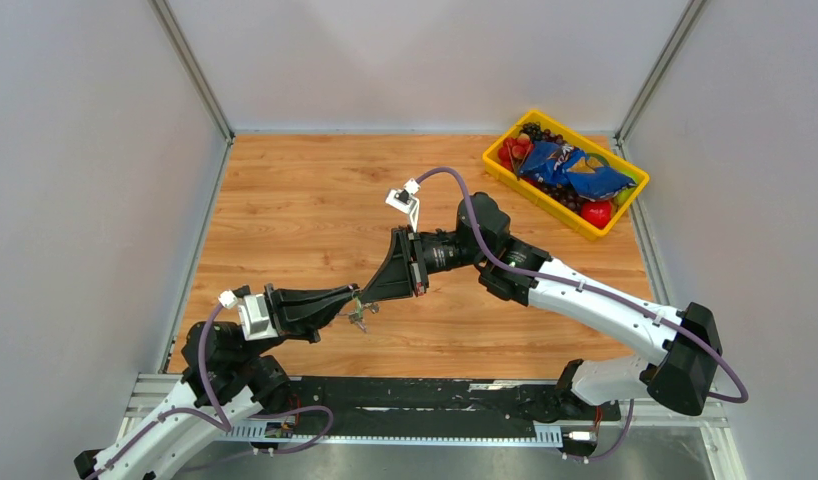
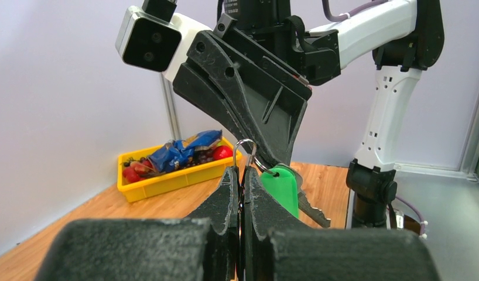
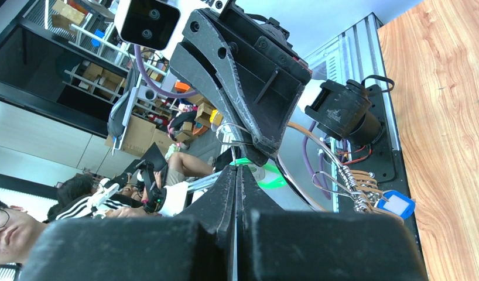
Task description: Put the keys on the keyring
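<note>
My left gripper point(image 1: 352, 299) and right gripper point(image 1: 371, 293) meet tip to tip above the table's front middle. In the left wrist view the left gripper point(image 2: 242, 170) is shut on the thin wire keyring point(image 2: 246, 145), whose loop sticks up above its fingers. The green-tagged key point(image 2: 281, 188) hangs from a small ring just right of it. The right gripper point(image 2: 273, 159) pinches at that ring. A dark metal key blade point(image 2: 314, 211) shows behind the green tag. In the right wrist view the right gripper point(image 3: 238, 168) is shut, with the green tag point(image 3: 273, 179) just past its tip. The keys dangle below point(image 1: 360, 318).
A yellow bin point(image 1: 538, 203) of fruit and a blue bag stands at the back right, also in the left wrist view point(image 2: 167, 181). A blue tag point(image 3: 398, 205) hangs from the keyring in front of the near rail; I cannot tell whether it is a key.
</note>
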You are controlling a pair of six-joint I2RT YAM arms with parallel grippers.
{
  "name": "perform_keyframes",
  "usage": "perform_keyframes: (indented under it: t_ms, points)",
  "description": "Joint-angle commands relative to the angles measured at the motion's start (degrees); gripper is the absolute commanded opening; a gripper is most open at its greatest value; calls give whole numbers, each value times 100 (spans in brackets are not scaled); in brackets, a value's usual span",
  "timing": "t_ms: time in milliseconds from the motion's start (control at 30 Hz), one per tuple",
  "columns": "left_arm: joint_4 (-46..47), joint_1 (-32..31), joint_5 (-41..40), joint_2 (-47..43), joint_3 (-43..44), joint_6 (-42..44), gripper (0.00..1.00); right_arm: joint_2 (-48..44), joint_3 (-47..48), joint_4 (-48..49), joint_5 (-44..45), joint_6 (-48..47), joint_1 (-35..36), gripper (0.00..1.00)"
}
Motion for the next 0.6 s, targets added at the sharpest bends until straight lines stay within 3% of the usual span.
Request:
perform_keyframes:
  t_ms: [0, 567]
  points:
    - [349, -5, -60, -54, -5, 107, 1, -14, -65, 277, 99, 136, 30, 0]
    - [408, -4, 20, -50, -40, 116, 1, 122, 8, 283, 202, 375, 31, 0]
